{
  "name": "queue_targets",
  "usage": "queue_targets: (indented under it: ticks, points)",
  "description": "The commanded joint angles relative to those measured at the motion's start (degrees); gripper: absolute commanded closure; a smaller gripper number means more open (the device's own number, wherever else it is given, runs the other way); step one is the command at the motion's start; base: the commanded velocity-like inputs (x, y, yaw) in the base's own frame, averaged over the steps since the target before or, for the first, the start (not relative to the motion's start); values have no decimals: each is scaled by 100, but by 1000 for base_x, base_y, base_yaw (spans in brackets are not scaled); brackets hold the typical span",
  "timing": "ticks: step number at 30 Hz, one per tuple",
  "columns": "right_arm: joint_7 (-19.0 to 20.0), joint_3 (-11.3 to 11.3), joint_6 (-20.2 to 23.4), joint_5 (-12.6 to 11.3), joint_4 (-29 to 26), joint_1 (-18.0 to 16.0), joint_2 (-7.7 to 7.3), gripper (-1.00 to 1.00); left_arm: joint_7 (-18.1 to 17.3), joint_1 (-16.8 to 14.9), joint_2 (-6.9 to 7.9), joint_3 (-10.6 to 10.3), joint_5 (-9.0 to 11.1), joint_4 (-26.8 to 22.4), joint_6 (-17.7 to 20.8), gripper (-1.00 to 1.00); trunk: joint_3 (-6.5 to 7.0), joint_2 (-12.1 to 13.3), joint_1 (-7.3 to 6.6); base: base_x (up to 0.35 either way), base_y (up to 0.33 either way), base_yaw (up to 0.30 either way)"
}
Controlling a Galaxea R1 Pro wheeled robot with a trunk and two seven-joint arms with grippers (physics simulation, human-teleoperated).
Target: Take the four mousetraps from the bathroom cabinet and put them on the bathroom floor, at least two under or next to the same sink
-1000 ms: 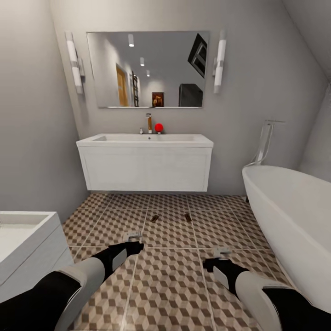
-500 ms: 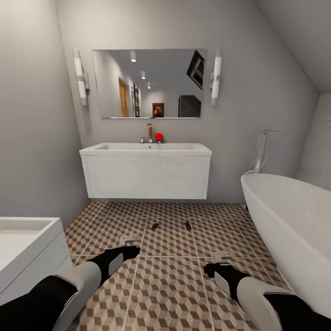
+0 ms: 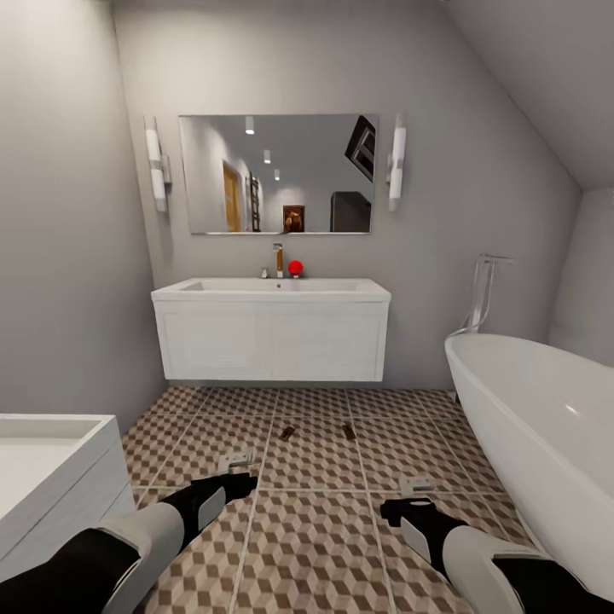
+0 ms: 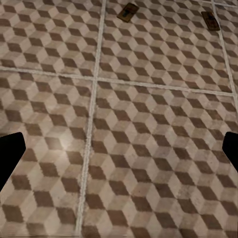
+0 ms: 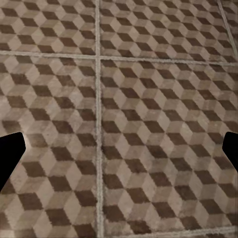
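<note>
Two mousetraps (image 3: 287, 432) (image 3: 348, 431) lie on the bathroom floor (image 3: 315, 546) ahead of both spread, empty claws (image 3: 236, 466) (image 3: 415, 487), before the sink (image 3: 271, 328).

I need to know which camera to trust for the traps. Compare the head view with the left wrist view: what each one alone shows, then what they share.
Head view alone: the sink with its tap, the mirror, the bathtub, a second white basin, and both arms with the left gripper and right gripper.

Left wrist view alone: close tile detail and its own dark fingertips, spread apart and empty.

Shared: the bathroom floor and two mousetraps lying in front of the sink.
</note>
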Motion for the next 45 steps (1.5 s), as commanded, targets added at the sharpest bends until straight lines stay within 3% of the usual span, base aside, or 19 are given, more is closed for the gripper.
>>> queue_targets:
  ticks: [1, 24, 39, 45]
  points:
    - [-24, -17, 13, 48, 10, 8, -1, -100, 15, 16, 2, -48, 54, -3, 20, -100, 12, 38, -24, 0, 0, 0]
    - [-33, -13, -177, 55, 6, 233, -155, -100, -9, 237, 131, -48, 61, -7, -16, -100, 425, 961, -529, 0, 0, 0]
    - [-26, -15, -343, 56, 7, 438, -228, -100, -19, 429, 144, -48, 245, -6, -39, -100, 694, 1562, -859, 0, 0, 0]
    - [-31, -11, -515, 56, 6, 709, -273, -100, -21, 559, 157, -48, 285, -4, -201, -100, 802, 1803, -990, 0, 0, 0]
